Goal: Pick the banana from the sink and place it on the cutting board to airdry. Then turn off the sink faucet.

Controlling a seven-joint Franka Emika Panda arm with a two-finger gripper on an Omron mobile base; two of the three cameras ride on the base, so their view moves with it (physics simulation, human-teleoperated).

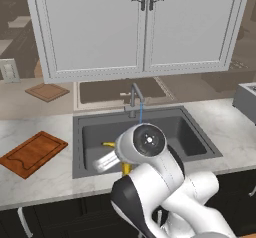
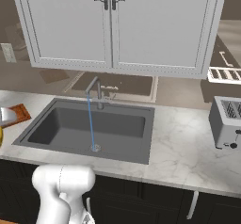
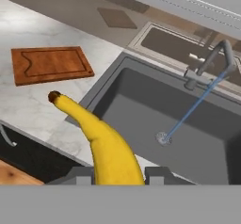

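Banana lifted out of the basin, board and tap yet to do.

On my left the cutting board [image 3: 51, 64] lies bare on the marble counter [image 3: 28, 108], so I judge the placing step is not done. Moving right, my gripper [image 3: 117, 175] is pinched on the banana [image 3: 101, 145], which is held in the air above the front-left edge of the sink [image 3: 136, 110], its dark tip pointing toward the board. Further right, a thin stream of water [image 3: 193, 110] runs from the sink faucet [image 3: 214, 60] to the drain [image 3: 163, 138]; shutting that off is left for last.
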